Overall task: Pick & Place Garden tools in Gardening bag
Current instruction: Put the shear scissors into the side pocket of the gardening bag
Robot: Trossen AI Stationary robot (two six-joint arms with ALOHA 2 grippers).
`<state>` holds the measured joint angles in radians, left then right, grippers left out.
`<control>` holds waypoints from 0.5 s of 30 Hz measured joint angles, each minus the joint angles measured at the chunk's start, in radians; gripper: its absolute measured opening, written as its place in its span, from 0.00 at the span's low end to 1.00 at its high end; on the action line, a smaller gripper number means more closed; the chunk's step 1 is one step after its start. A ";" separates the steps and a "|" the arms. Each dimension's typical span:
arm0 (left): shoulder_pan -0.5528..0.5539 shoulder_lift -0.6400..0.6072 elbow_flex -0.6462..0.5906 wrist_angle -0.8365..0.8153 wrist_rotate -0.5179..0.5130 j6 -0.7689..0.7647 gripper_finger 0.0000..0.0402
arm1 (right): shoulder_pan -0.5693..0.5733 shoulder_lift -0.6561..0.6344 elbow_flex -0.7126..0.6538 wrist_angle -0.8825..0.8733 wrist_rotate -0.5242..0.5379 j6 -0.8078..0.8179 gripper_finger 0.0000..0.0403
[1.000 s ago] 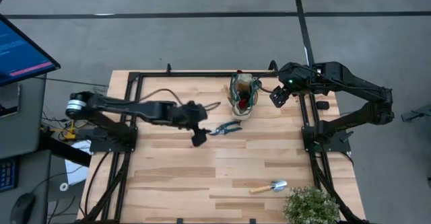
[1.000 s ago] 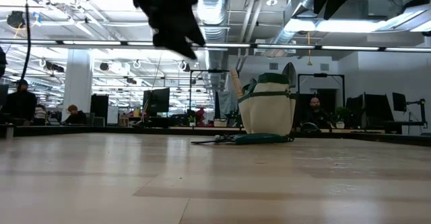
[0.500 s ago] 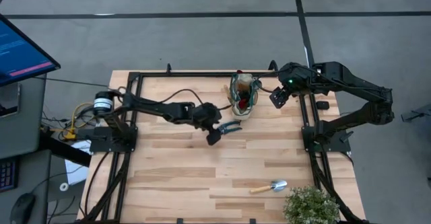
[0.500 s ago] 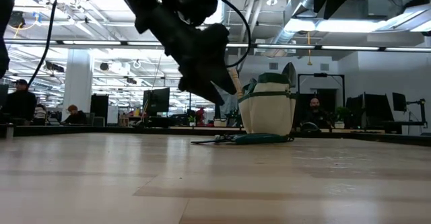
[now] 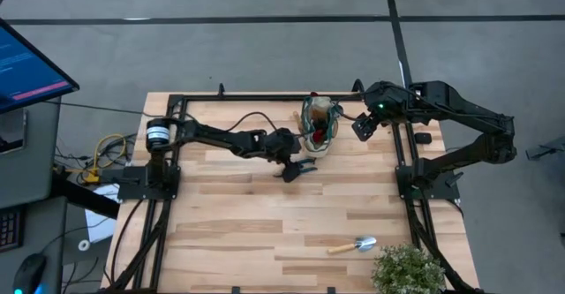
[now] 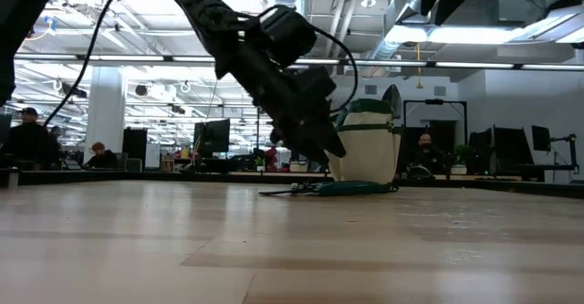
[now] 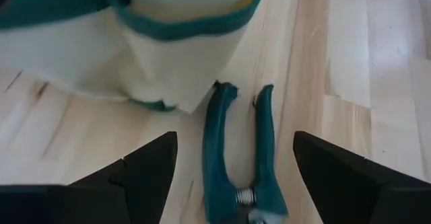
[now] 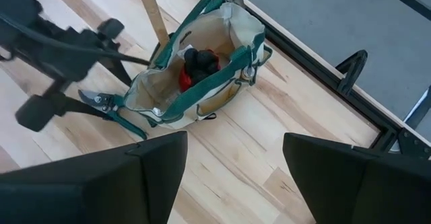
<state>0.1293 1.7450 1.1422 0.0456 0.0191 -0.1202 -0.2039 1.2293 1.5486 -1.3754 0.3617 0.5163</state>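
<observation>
- Teal-handled shears [image 7: 237,163] lie flat on the wooden table [image 5: 229,232], just beside the bag [image 5: 319,124].
- The left gripper [image 5: 294,168] hangs low over the shears, fingers [image 7: 145,167] spread either side of the handles, grasping nothing.
- The beige bag with green trim stands upright, holding a red-and-black glove [image 8: 196,66] and a wooden handle [image 8: 154,14].
- The right gripper [image 5: 363,127] hovers beside the bag, open and empty.
- A trowel [image 5: 353,245] lies near the potted plant [image 5: 408,270], well apart from the bag.

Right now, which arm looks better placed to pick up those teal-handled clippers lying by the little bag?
The left. Its open claw hangs right over the teal-handled pruning shears, one finger each side, beside the beige fabric bag with green trim. The right claw waits open, raised on the bag's far side.
</observation>
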 joint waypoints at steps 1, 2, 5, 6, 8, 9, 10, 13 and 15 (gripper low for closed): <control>0.000 0.014 0.013 -0.001 -0.001 0.008 0.74 | 0.000 0.000 0.000 0.000 0.001 0.001 0.59; 0.002 0.026 0.026 -0.003 -0.005 0.011 0.74 | 0.000 0.000 0.000 0.000 0.001 0.003 0.59; 0.013 0.053 0.042 -0.021 -0.009 0.012 0.74 | 0.000 0.000 0.000 0.000 0.001 0.005 0.59; 0.016 0.059 0.042 -0.022 -0.010 0.012 0.74 | 0.000 0.000 0.000 0.000 0.001 0.005 0.59; 0.023 0.068 0.042 -0.022 -0.012 0.012 0.74 | 0.000 0.000 0.000 0.000 0.002 0.005 0.59; 0.025 0.072 0.042 -0.023 -0.012 0.016 0.74 | 0.000 0.000 0.000 0.000 0.002 0.005 0.59; 0.025 0.077 0.042 -0.021 -0.013 0.026 0.74 | 0.000 0.000 0.000 0.000 0.002 0.005 0.59; 0.023 0.095 0.043 -0.022 -0.023 0.069 0.74 | 0.000 0.000 0.000 0.000 0.002 0.006 0.59; 0.021 0.105 0.043 -0.021 -0.026 0.082 0.74 | 0.000 0.000 0.000 0.000 0.002 0.006 0.59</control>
<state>0.1506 1.8501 1.1851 0.0250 -0.0065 -0.0378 -0.2039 1.2293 1.5486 -1.3754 0.3634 0.5220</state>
